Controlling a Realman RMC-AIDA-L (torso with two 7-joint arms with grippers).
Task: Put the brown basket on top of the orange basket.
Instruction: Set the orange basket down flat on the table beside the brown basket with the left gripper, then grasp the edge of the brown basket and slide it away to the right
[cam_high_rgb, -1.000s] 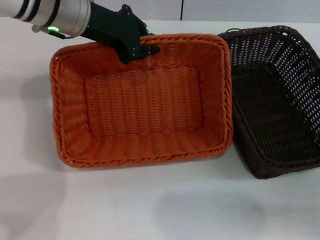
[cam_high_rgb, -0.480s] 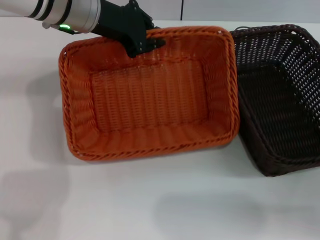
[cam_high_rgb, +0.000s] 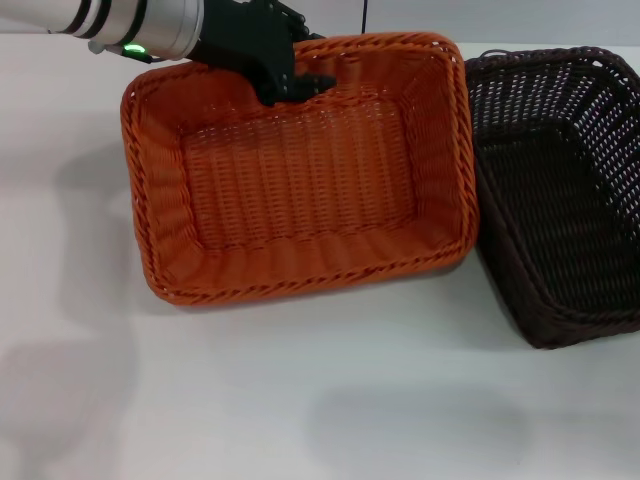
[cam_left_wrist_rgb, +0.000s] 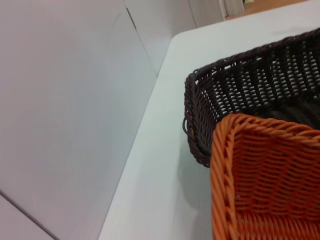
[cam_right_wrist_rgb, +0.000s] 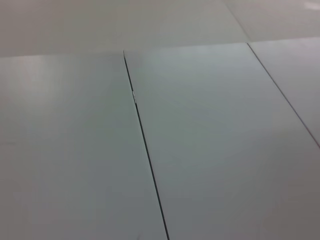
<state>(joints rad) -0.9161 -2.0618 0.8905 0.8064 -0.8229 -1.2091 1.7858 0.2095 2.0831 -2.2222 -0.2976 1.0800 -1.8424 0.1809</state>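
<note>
The orange basket (cam_high_rgb: 300, 190) sits left of centre in the head view, tilted and lifted off the table. My left gripper (cam_high_rgb: 290, 78) is shut on the far rim of this basket. The basket's right edge overlaps the left rim of the brown basket (cam_high_rgb: 560, 190), which stands on the table at the right. The left wrist view shows a corner of the orange basket (cam_left_wrist_rgb: 265, 185) in front of a corner of the brown basket (cam_left_wrist_rgb: 240, 85). My right gripper is out of view.
The white table (cam_high_rgb: 330, 400) stretches in front of both baskets. A pale wall (cam_left_wrist_rgb: 60, 100) stands behind the table's far edge. The right wrist view shows only grey wall panels (cam_right_wrist_rgb: 200, 140).
My left gripper has carried the orange basket up and to the right, so its right edge now overlaps the brown basket's left rim. The brown basket has shifted a little to the right.
</note>
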